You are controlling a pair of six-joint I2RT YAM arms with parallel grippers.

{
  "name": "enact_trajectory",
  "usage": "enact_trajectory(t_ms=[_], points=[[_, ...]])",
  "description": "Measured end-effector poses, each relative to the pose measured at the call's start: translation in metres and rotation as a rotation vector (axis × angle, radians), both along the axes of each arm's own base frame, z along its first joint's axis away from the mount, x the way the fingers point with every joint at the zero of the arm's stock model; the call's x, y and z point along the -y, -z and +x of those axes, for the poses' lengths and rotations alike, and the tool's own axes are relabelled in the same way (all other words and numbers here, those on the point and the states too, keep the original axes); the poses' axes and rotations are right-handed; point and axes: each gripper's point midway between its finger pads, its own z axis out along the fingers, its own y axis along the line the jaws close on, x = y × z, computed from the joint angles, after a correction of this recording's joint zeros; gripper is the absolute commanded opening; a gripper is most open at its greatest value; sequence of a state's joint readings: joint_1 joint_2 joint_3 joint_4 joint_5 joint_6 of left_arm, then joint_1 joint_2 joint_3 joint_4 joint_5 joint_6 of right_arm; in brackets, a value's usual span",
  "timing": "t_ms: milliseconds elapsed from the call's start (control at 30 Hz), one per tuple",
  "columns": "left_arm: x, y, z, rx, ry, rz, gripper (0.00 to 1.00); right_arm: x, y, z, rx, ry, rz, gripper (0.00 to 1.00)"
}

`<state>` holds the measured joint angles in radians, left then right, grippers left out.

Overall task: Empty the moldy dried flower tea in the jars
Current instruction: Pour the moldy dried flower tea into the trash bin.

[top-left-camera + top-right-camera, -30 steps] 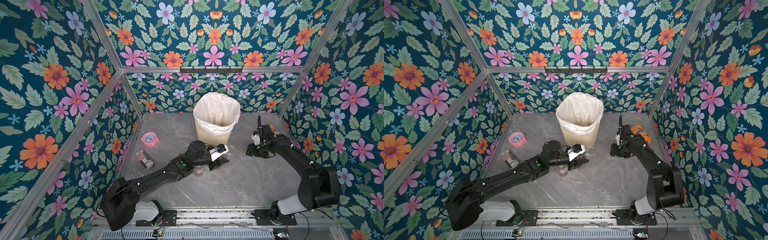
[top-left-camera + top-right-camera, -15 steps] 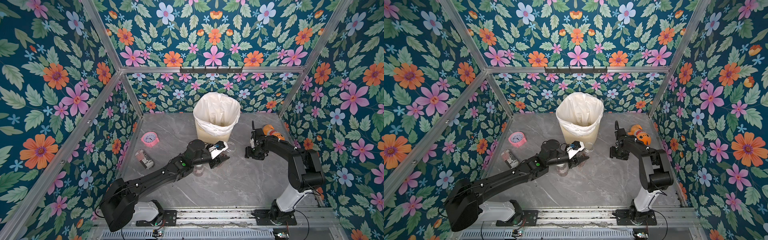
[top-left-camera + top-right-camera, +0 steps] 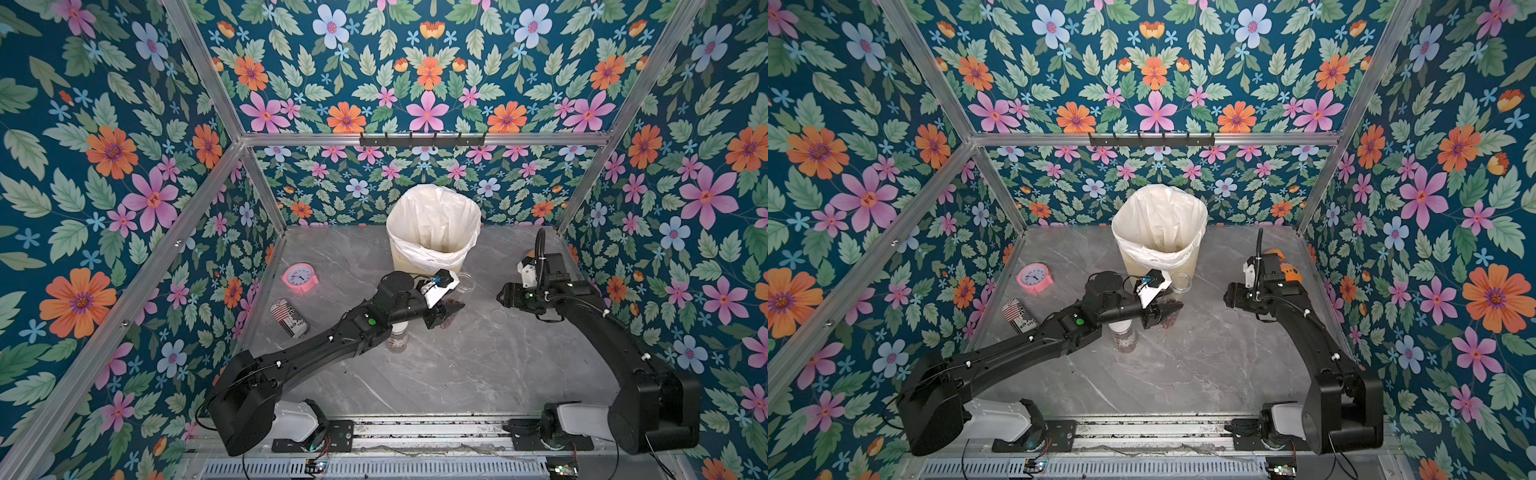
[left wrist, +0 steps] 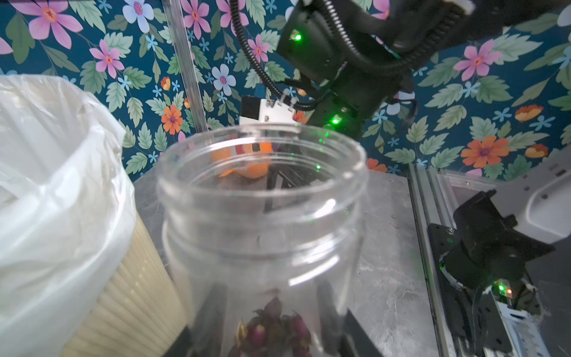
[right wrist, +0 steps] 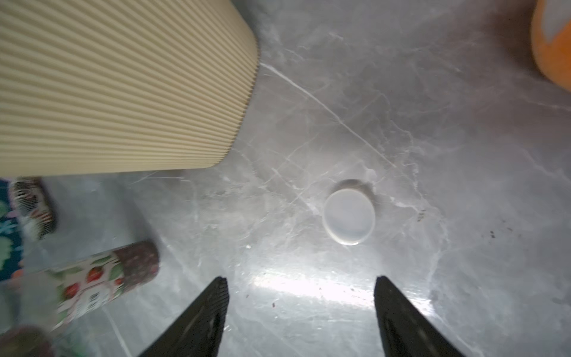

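My left gripper (image 3: 446,312) is shut on the plain clear jar (image 4: 262,216), which is held lidless above the table just in front of the white-bagged bin (image 3: 415,266). Dark reddish dried flower tea (image 4: 275,327) lies in the jar's bottom, between the fingers. In both top views the jar's open mouth (image 3: 1177,282) shows beside the wrist camera. The labelled jar (image 3: 397,338) with its white lid stands upright under my left forearm, red-marked label (image 5: 92,284) visible. My right gripper (image 5: 301,281) is open and holds nothing, low over the table. The clear lid (image 5: 349,216) lies flat just beyond its fingertips.
A pink clock (image 3: 300,279) and a black-and-white can (image 3: 289,318) lie at the left of the table. An orange toy (image 3: 1287,270) sits behind my right wrist near the right wall. Flowered walls close in three sides. Small crumbs dot the marble.
The right gripper's jaws have spread apart and the clear lid now lies on the table in front of them. The right arm's elbow has shifted. The left arm has risen a little.
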<state>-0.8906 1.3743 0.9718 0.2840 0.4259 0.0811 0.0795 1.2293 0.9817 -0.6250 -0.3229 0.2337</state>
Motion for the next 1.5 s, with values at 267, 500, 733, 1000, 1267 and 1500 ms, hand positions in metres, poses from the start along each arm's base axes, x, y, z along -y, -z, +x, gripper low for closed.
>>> enact_trajectory(t_ms=[267,500,733,1000,1267,1500], points=[[0.014,-0.047,0.003,-0.045,0.01,-0.106,0.49,-0.035,-0.064,-0.037,0.249,-0.185,0.183,0.83],[0.029,-0.09,0.012,-0.052,0.01,-0.176,0.49,-0.059,-0.106,-0.058,0.406,-0.29,0.362,0.85],[0.039,-0.117,0.035,-0.073,-0.07,-0.217,0.5,-0.072,-0.133,-0.056,0.435,-0.339,0.484,0.85],[0.042,-0.144,0.075,-0.059,-0.209,-0.265,0.49,-0.078,-0.165,-0.044,0.389,-0.257,0.681,0.85],[0.032,-0.149,0.126,-0.187,-0.34,-0.347,0.49,-0.077,-0.198,-0.037,0.469,-0.254,0.679,0.87],[0.026,-0.15,0.132,-0.274,-0.367,-0.435,0.49,-0.067,-0.188,-0.006,0.364,-0.024,0.852,0.85]])
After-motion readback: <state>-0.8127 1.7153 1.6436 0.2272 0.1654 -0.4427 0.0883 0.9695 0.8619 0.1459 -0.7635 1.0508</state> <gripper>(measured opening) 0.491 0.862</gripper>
